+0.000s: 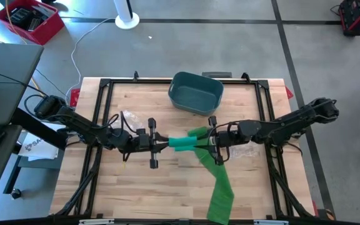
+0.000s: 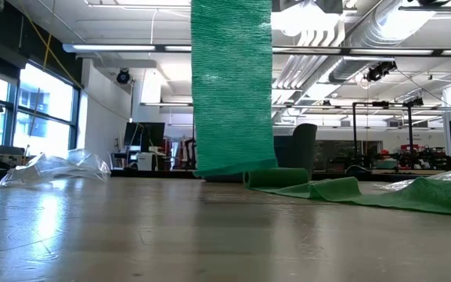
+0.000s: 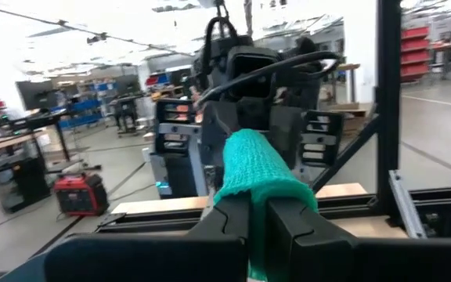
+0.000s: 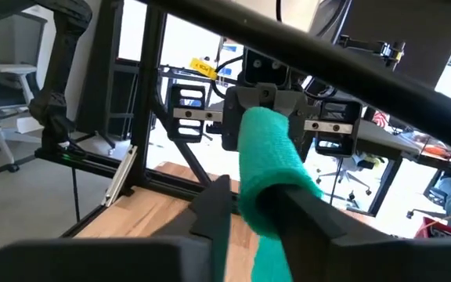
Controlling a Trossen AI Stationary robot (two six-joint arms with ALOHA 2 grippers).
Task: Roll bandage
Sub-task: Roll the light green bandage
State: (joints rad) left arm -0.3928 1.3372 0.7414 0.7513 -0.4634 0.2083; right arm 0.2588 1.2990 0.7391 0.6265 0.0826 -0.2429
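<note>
Bandage roll (image 1: pixel 181 144), teal-green and crinkled, hangs between my grippers mid-table. My left gripper (image 1: pixel 162 144) is clenched on one end, my right gripper (image 1: pixel 200 142) is closing on the other, and the loose tail (image 1: pixel 217 181) hangs down toward the table.

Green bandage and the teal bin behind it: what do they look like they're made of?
The bandage looks like a stretchy crepe or gauze fabric, matte, with a fine ribbed weave visible in the low view where it hangs as a strip. The bin appears to be moulded plastic: smooth walls, rounded corners, slight sheen. Neither can be confirmed by look alone.
</note>
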